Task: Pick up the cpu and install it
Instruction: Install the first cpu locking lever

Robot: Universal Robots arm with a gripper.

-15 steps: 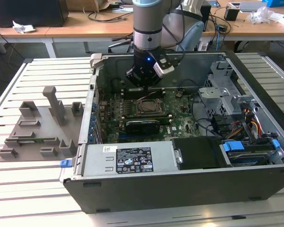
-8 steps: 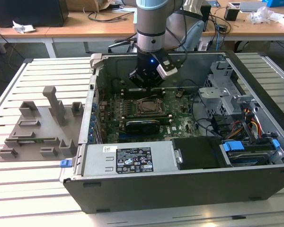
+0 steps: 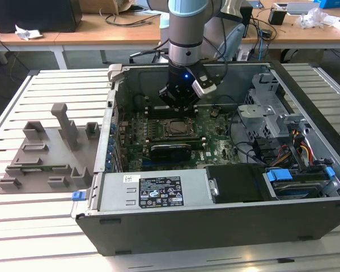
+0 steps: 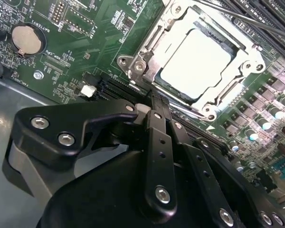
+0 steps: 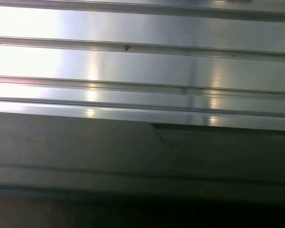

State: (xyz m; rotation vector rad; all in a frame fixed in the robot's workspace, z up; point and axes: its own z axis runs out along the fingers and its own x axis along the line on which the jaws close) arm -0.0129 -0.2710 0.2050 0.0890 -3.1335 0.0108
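On the exterior view's left, a grey plastic holder tray [image 3: 42, 156] lies on the slatted table [image 3: 39, 226], just beside the open computer case [image 3: 215, 215]. Inside the case, the gripper [image 3: 178, 103] hangs just above the socket frame [image 3: 178, 129] on the green motherboard [image 4: 99, 38]. The cpu [image 4: 195, 64] sits in that frame, silver top showing, apart from the gripper [image 4: 154, 102], whose fingers [image 4: 160, 142] are drawn together, holding nothing.
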